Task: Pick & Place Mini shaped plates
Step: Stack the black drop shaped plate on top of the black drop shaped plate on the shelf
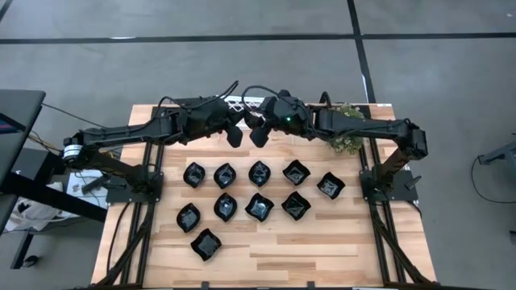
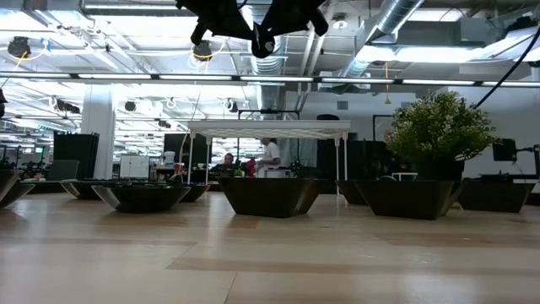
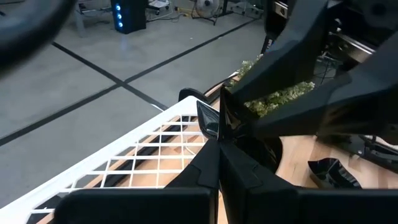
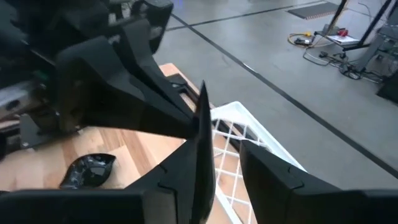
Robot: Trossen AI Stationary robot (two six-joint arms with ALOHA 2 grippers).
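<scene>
both grippers meet above the white rack (image 1: 234, 103); left gripper (image 3: 219, 134) jaws clamp a black plate (image 3: 208, 118), right gripper (image 4: 214, 134) jaws spread around it.

Mini shaped plates (image 1: 260, 172), glossy black: eleven in all.
- On the tabletop (image 1: 339, 250): ten, counted in the high view: five in the far row, four in the middle row, one alone at the near edge.
- Off the tabletop: one, the raised plate (image 3: 208, 118), edge-on between the two end effectors above the far side.

White lattice rack (image 1: 234, 103): one.
Green bushy plant (image 1: 348, 129): one.
Wooden tabletop: one.
Dark arms: two.
End effectors: two, the left end effector (image 1: 235, 135) and the right end effector (image 1: 260, 135), each with two fingers.
</scene>
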